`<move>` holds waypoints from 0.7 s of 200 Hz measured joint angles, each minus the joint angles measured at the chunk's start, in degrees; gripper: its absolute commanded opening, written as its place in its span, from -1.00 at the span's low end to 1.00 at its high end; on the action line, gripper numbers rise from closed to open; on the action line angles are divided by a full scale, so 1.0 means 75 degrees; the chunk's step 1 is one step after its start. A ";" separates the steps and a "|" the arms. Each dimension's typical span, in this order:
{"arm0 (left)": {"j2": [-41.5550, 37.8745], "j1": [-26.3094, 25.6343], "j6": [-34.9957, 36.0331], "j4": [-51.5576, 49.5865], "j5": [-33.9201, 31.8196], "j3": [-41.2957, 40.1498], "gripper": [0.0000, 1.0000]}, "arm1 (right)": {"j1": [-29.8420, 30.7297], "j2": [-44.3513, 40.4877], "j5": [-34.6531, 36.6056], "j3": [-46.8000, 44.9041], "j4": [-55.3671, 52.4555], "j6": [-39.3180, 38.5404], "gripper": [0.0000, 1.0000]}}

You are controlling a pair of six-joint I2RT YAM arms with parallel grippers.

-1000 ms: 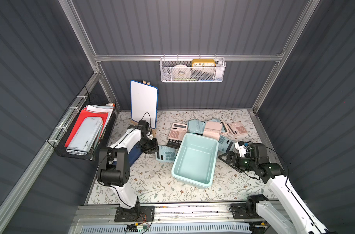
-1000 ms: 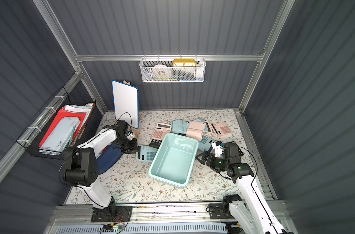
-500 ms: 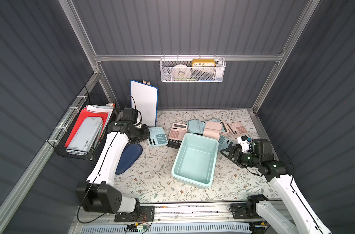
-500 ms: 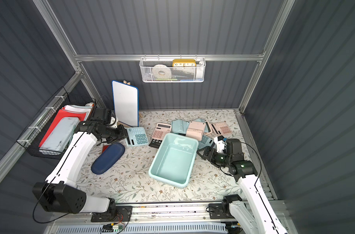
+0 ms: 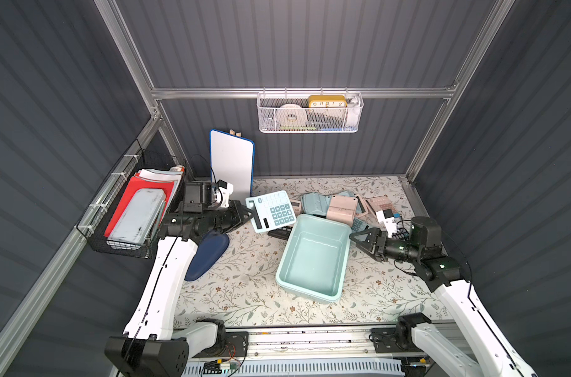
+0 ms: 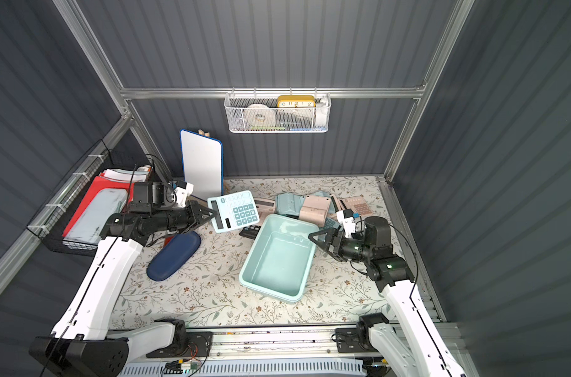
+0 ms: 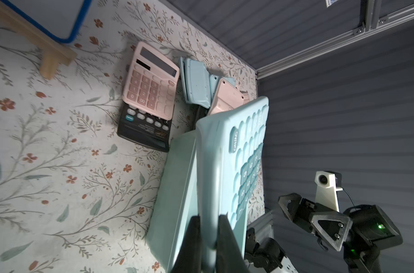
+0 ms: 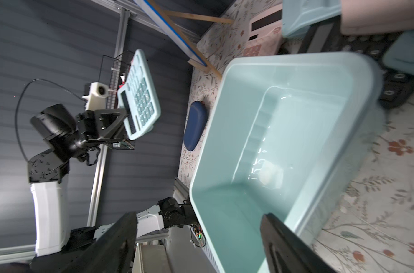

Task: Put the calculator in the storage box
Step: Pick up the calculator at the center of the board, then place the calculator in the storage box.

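Observation:
A light blue calculator [image 5: 272, 211] [image 6: 235, 211] [image 7: 236, 165] [image 8: 139, 99] hangs tilted above the table, just left of the back corner of the storage box. My left gripper [image 5: 249, 213] [image 6: 212, 213] [image 7: 209, 222] is shut on its edge, at the display end. The storage box [image 5: 313, 258] [image 6: 277, 258] [image 8: 284, 132] is a pale mint-green tub, standing empty mid-table. My right gripper [image 5: 355, 243] [image 6: 316, 244] [image 8: 198, 219] hovers open at the box's right rim, holding nothing. I cannot tell whether it touches the rim.
Several pink and blue calculators [image 5: 339, 205] lie piled behind the box, and a black one [image 7: 142, 127] lies under a pink one. A navy case [image 5: 207, 254] lies left of centre. A whiteboard [image 5: 232, 163] leans at the back. A black wire basket [image 5: 130, 209] hangs left and a white mesh basket [image 5: 310, 112] hangs behind.
The left gripper has lifted the blue calculator off the table and carried it up and right, toward the box. The right gripper has moved left to the box's rim, its jaws slightly narrower.

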 measured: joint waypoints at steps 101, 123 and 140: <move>0.0137 -0.1416 -0.0099 0.0726 0.1093 -0.0988 -1.00 | 0.1393 0.2031 -0.0469 0.0784 0.1460 0.0595 0.26; 0.0207 -0.1451 -0.0157 0.0863 0.1139 -0.1163 -1.00 | 0.1498 0.2352 -0.0466 0.0799 0.1574 0.0650 0.19; 0.0291 -0.1483 -0.0192 0.0947 0.1177 -0.1250 -1.00 | 0.1617 0.2439 -0.0478 0.0799 0.1705 0.0679 0.12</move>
